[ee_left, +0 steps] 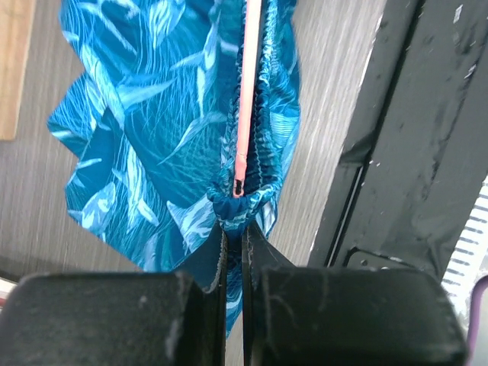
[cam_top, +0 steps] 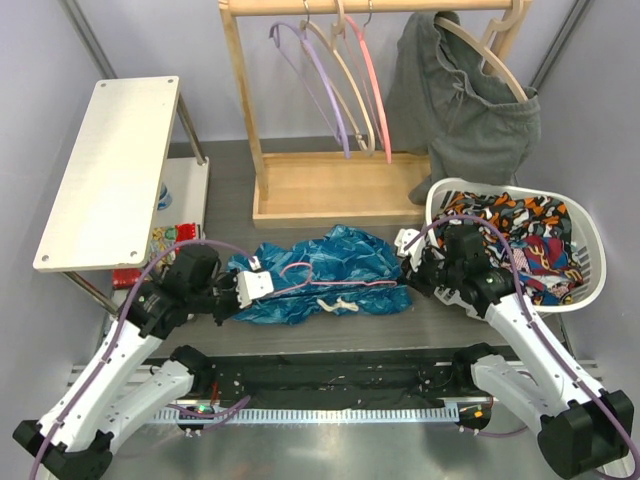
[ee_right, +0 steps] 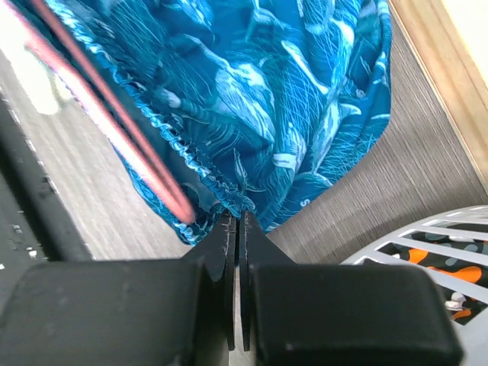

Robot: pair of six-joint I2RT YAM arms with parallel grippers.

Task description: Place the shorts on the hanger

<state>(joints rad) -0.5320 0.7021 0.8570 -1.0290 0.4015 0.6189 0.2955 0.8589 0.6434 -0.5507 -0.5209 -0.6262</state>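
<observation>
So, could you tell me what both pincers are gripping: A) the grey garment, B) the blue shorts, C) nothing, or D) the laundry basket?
B: the wrist views show the left pincer and the right pincer each shut on an end of the shorts, beside the pink hanger.

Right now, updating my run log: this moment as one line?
left claw, right claw: shut on blue shorts | pink wire hanger: along waistband
</observation>
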